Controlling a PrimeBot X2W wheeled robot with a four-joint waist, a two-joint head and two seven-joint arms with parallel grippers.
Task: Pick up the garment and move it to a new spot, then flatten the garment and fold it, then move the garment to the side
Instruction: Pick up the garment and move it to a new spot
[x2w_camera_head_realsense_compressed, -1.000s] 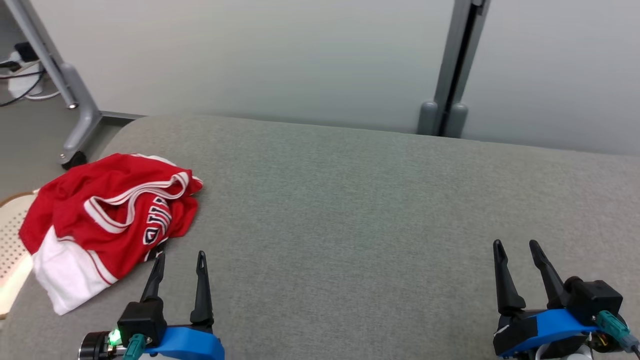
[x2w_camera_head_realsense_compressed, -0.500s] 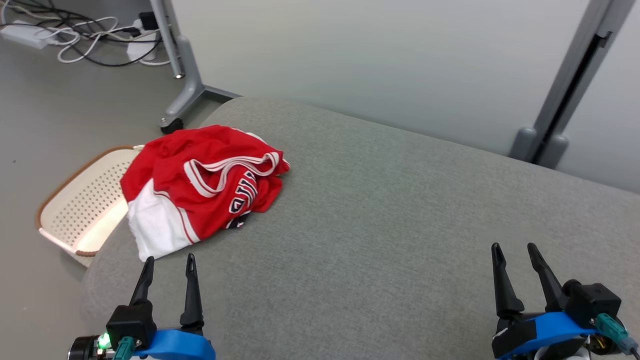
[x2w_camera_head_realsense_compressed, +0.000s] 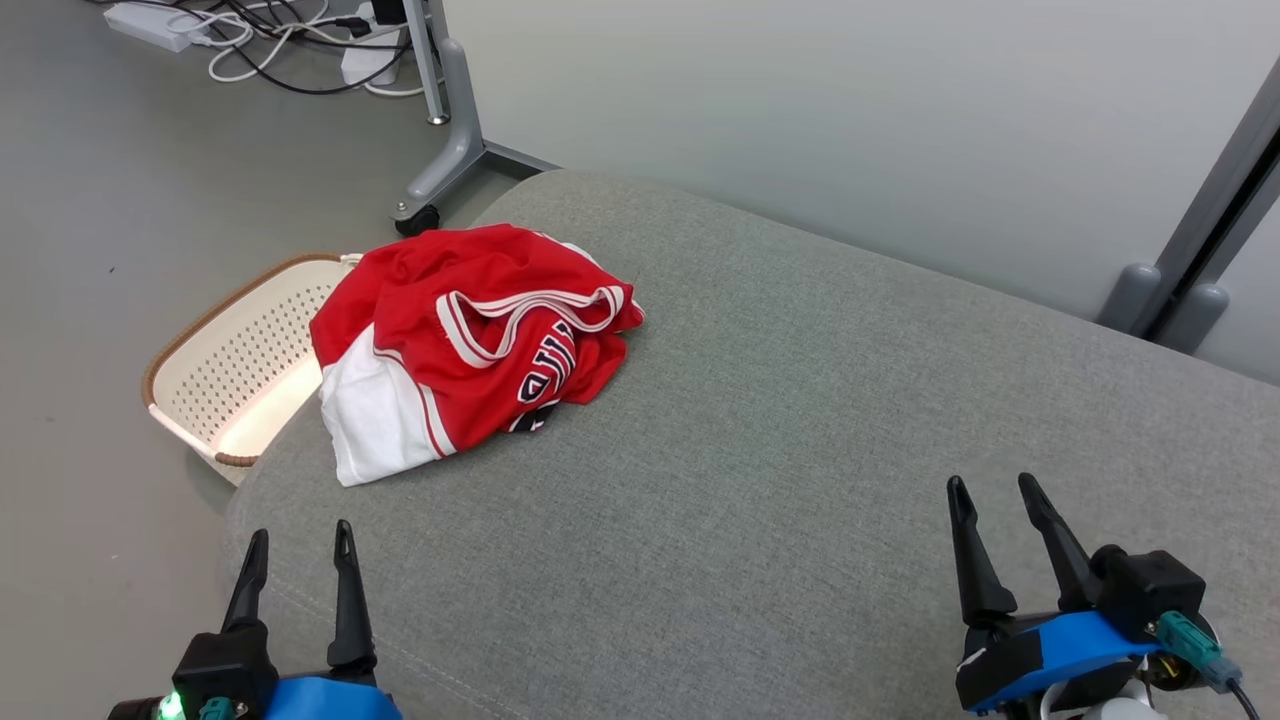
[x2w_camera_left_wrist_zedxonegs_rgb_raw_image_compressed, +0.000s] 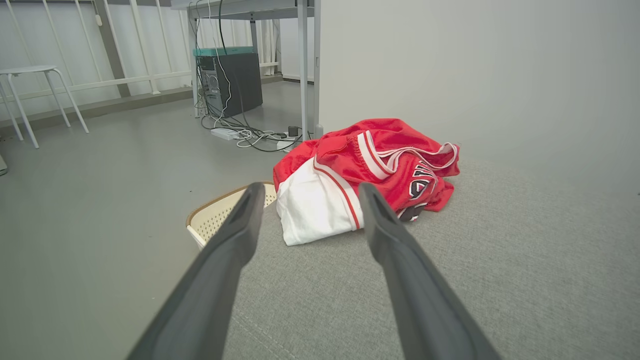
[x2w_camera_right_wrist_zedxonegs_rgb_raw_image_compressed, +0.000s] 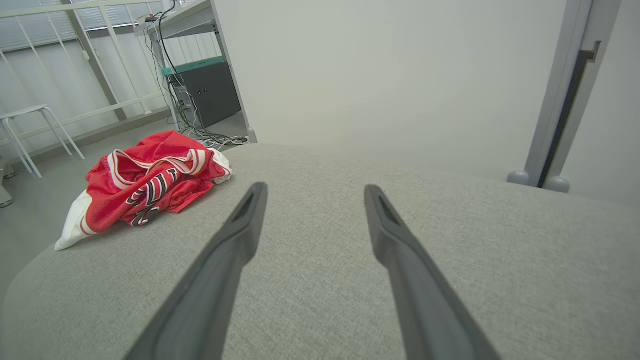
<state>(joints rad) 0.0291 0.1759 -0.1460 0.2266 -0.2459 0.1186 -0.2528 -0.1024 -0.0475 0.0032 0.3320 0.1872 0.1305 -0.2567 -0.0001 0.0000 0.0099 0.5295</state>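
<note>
My left claw (x2w_camera_head_realsense_compressed: 301, 530) and right claw (x2w_camera_head_realsense_compressed: 990, 482) both hung spread and empty over the grey cushion's (x2w_camera_head_realsense_compressed: 800, 450) near edge, because the crumpled red-and-white jersey (x2w_camera_head_realsense_compressed: 470, 340) lay ungrasped at its far left corner, beside the perforated basket (x2w_camera_head_realsense_compressed: 230, 370).

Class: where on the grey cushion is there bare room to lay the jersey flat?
Bare: the middle and right of the cushion, between the jersey and the right end effector, back to the wall. Crowded: its left end, where the jersey bunches by the basket.
</note>
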